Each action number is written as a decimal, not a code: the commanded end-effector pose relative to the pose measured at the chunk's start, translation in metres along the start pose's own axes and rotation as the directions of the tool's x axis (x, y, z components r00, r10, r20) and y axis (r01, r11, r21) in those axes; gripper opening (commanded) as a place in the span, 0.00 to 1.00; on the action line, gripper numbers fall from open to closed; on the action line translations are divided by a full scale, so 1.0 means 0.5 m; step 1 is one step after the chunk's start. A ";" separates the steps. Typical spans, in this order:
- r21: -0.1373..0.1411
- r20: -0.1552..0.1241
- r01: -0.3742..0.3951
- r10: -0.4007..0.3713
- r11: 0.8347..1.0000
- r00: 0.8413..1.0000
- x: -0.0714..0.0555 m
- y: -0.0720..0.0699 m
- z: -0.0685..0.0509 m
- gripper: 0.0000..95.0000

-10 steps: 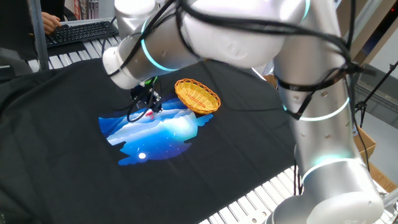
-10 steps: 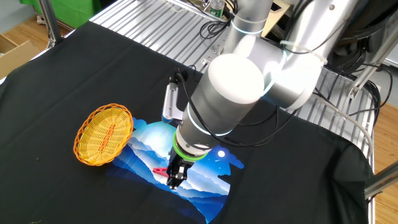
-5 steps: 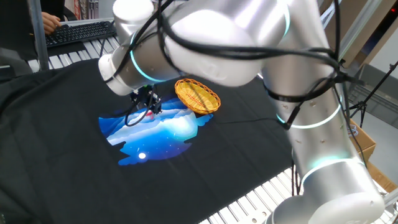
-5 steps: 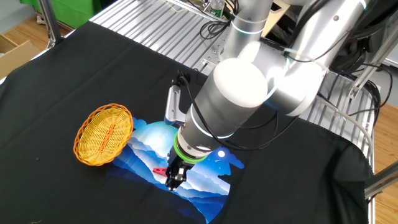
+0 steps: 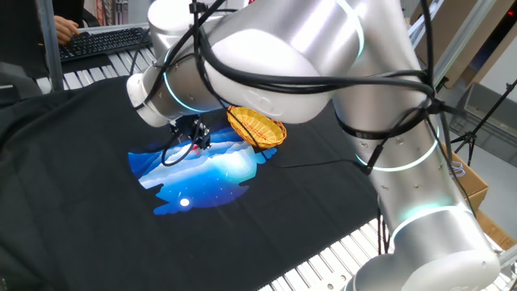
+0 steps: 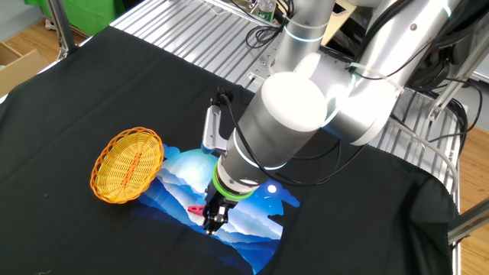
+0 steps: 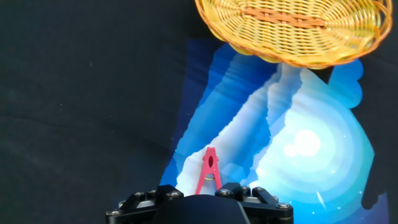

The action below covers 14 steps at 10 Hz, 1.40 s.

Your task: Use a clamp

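My gripper point(image 6: 212, 222) is low over the clamp point(image 7: 208, 171), jaws apart w/ clip between, not pinched yet. Clamp's mid-desk on the blue print point(image 7: 298, 155), near the basket point(image 6: 127, 165). Risk: it's tiny, so off-centre closing could flick it away.

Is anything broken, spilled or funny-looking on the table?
Nothing looks broken or spilled. The little red clamp lies flat on the blue picture of the black cloth, right by the gripper. The yellow basket is upright, with its edge over the picture. Only the cloth is a bit wrinkled.
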<state>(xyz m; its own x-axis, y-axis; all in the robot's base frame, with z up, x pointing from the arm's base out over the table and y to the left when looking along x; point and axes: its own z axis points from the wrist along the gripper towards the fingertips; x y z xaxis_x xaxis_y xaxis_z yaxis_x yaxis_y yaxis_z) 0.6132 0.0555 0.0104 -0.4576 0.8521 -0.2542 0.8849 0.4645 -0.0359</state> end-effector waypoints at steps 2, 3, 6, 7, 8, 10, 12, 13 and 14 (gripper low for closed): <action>-0.005 0.005 0.002 -0.002 1.000 1.000 -0.002 -0.002 0.008 0.60; -0.008 0.008 0.001 -0.001 1.000 1.000 -0.003 -0.002 0.013 0.60; -0.012 0.007 -0.006 0.006 1.000 1.000 -0.004 -0.003 0.018 0.60; -0.014 0.003 -0.007 0.007 1.000 1.000 -0.003 -0.004 0.019 0.60; -0.015 0.000 -0.006 0.006 1.000 1.000 -0.002 -0.004 0.020 0.60; -0.014 -0.002 -0.002 0.002 1.000 1.000 -0.001 -0.004 0.020 0.60; -0.013 -0.001 -0.003 0.003 1.000 1.000 -0.001 -0.004 0.021 0.40; -0.013 -0.001 -0.004 0.004 1.000 1.000 -0.001 -0.004 0.021 0.40; -0.013 -0.001 -0.003 0.003 1.000 1.000 -0.001 -0.004 0.021 0.40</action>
<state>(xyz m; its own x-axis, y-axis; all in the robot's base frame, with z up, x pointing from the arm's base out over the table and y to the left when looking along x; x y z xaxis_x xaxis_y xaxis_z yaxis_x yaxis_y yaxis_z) 0.6131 0.0514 0.0014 -0.4557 0.8528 -0.2551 0.8846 0.4658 -0.0229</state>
